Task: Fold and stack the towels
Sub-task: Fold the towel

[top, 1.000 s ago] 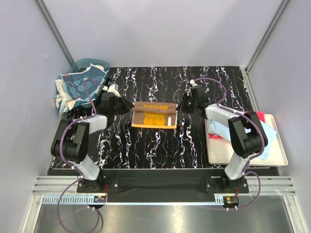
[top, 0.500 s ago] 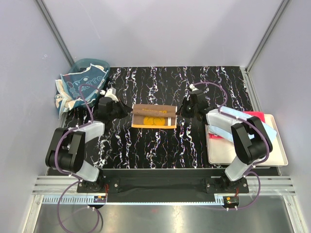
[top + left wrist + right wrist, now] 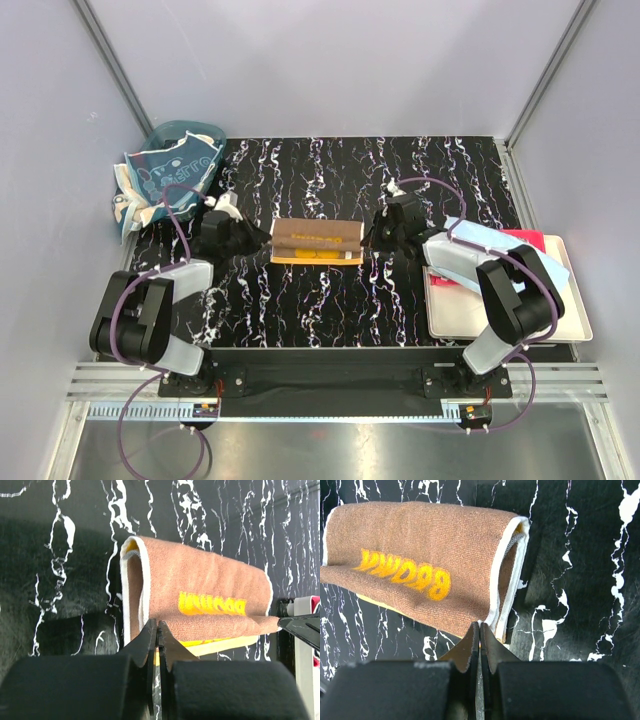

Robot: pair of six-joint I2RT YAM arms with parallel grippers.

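Observation:
The orange towel [image 3: 318,240] lies mid-table, its brown back with yellow letters rolled over the orange face. My left gripper [image 3: 264,239] is shut on its left edge, and my right gripper [image 3: 369,238] is shut on its right edge. In the left wrist view the towel [image 3: 200,590] curls over just beyond my gripper [image 3: 157,626], with brown cloth pinched between the jaws. In the right wrist view the white hem of the towel [image 3: 420,555] meets my gripper [image 3: 480,626]. A teal patterned towel [image 3: 160,178] hangs out of the basket. Light blue [image 3: 478,236] and red [image 3: 530,240] towels lie on the tray.
The teal plastic basket [image 3: 185,130] stands at the back left corner. The cream tray [image 3: 565,325] sits at the right edge, partly under the right arm. Grey walls close in the black marbled table [image 3: 320,300] on three sides.
Both grippers have drawn the towel's far edge toward the near side. The brown back now covers most of the orange bear face that showed a second ago.

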